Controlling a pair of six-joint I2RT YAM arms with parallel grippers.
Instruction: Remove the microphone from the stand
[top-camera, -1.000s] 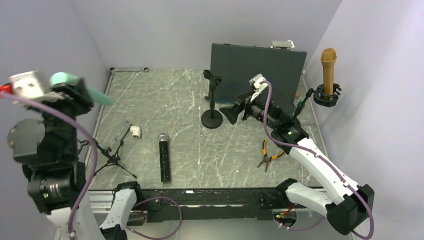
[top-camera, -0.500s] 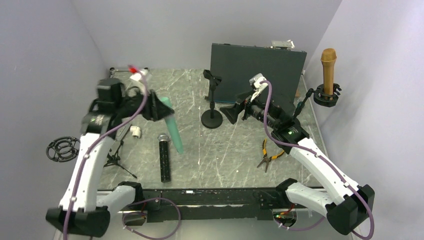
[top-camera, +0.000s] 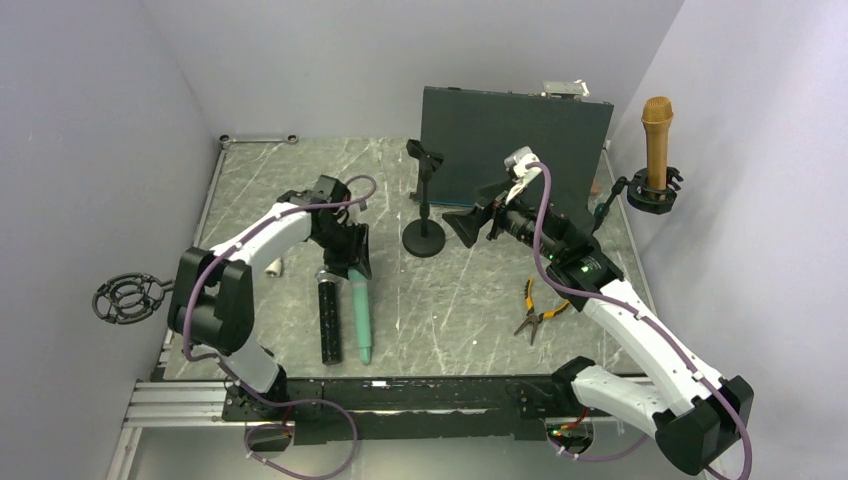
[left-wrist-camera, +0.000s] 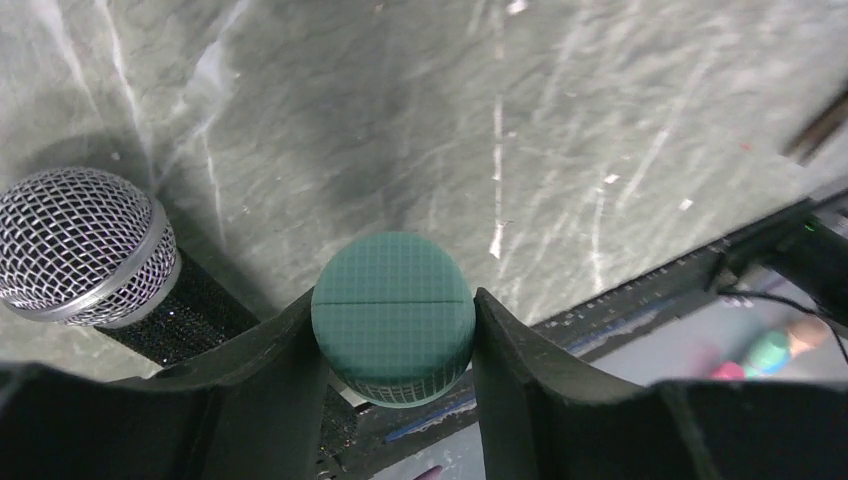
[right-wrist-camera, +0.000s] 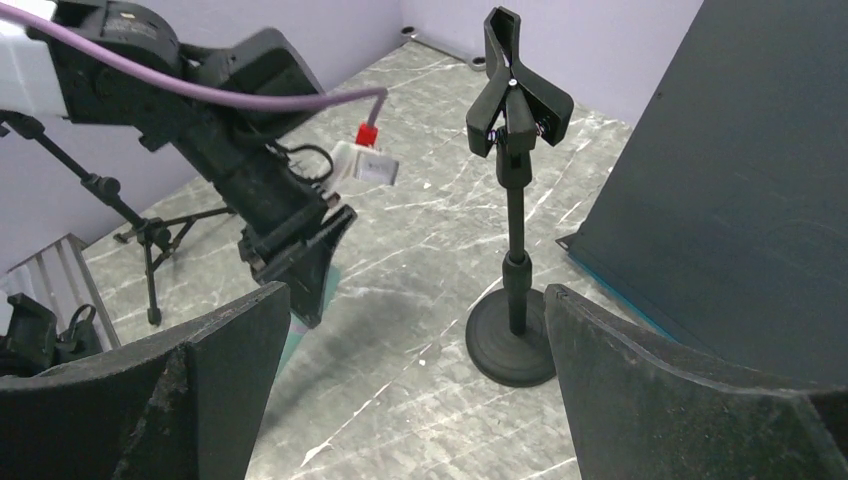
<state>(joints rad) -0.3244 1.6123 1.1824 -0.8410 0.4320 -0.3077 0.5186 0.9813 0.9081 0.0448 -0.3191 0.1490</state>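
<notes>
left gripper (left-wrist-camera: 392, 335) clasping green microphone (top-camera: 360, 315), right gripper (right-wrist-camera: 415, 305) spread wide

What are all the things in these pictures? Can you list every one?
green microphone: one, green, held at a slant over the table, head held in the left pincer
black microphone: one, black with a silver mesh head, lying beside the green one
gold microphone: one, gold, upright in a black holder by the right wall
desk stand: one, black, middle of the table, clip empty
tripod: one, black, left side of the table
ring holder: one, black, empty, past the table's left edge
pliers: one pair, yellow handles, right side
white piece: one, white, left side
dark panel: one, standing at the back
left pincer: black, shut on the green microphone
right pincer: black, open, near the desk stand
</notes>
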